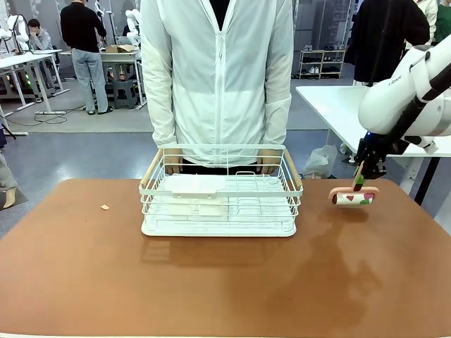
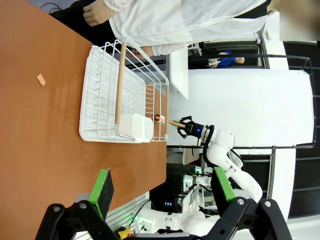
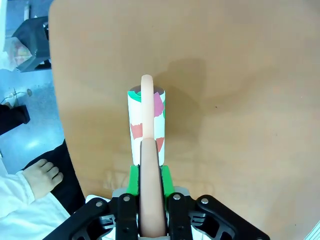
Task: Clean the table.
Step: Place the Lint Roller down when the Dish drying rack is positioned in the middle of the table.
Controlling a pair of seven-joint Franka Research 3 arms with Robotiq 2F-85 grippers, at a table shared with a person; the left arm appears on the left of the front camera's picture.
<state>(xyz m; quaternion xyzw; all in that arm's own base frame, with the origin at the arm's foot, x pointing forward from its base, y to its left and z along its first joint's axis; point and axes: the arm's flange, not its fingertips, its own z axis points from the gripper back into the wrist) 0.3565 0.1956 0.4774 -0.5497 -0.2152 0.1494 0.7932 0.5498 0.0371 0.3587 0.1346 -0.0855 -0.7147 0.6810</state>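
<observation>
Front view: reddish-brown bench [image 1: 84, 282] carrying a white wire rack [image 1: 220, 191] at its far middle, a pale crumb [image 1: 105, 207] to the rack's left, and the right end effector [image 1: 361, 177] clamped on a lint roller [image 1: 353, 197] that is just above the bench's far right part near the edge (likely risk: the roller slipping off that edge mid-stroke). Left wrist view: left end effector [image 2: 162, 192] spread wide and empty, raised off the bench. Right wrist view: matte, smooth top; person's hand [image 3: 42, 176] just beyond its rim, grey workshop floor.
</observation>
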